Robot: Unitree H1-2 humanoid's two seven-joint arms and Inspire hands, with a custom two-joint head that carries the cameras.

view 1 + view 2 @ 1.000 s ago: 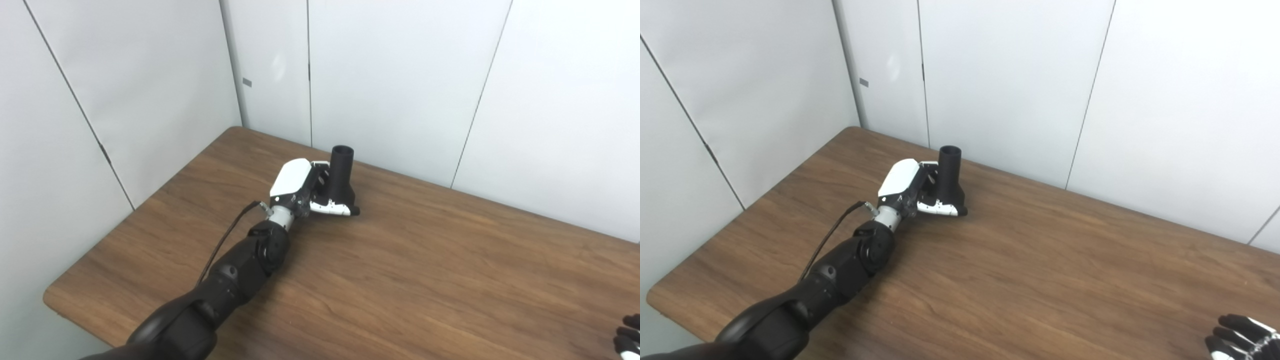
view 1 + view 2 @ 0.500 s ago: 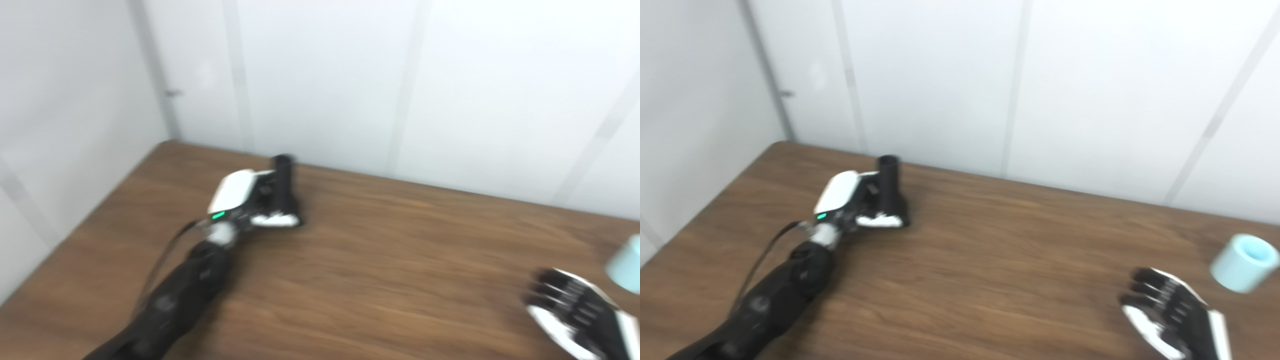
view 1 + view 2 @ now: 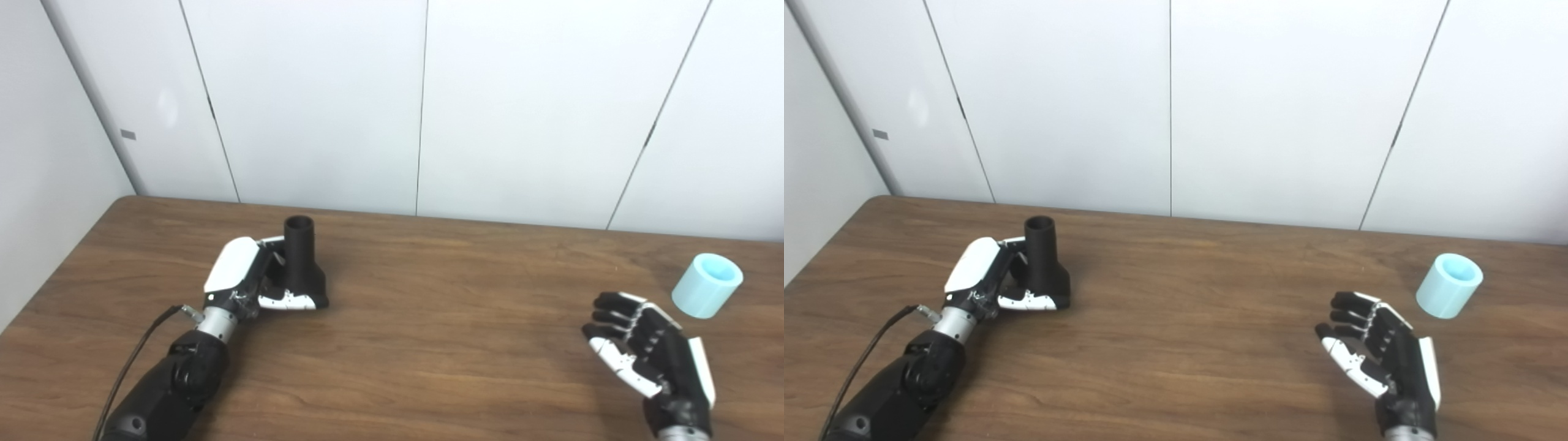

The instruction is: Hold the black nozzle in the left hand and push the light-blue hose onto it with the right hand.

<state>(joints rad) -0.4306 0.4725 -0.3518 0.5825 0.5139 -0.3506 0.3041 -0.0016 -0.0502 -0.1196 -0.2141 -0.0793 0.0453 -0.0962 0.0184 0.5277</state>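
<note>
The black nozzle [image 3: 302, 260] stands upright on the wooden table [image 3: 429, 294], its round mouth facing up and its wider base down. My left hand [image 3: 245, 282] is wrapped around its lower part, thumb across the front of the base. At the far right a short light-blue hose piece [image 3: 707, 285] stands upright on the table with its open end up. Left of it and nearer me, my right hand [image 3: 649, 349] hovers half-open, fingers close together and curled, a hand's width from the hose and holding nothing.
White wall panels [image 3: 416, 104] run along the table's far edge and left side. A black cable [image 3: 131, 361] trails from my left wrist. The table's left edge lies close to my left arm.
The camera has swung right, bringing the hose and my right hand into the picture. My left hand still grips the nozzle in the same spot.
</note>
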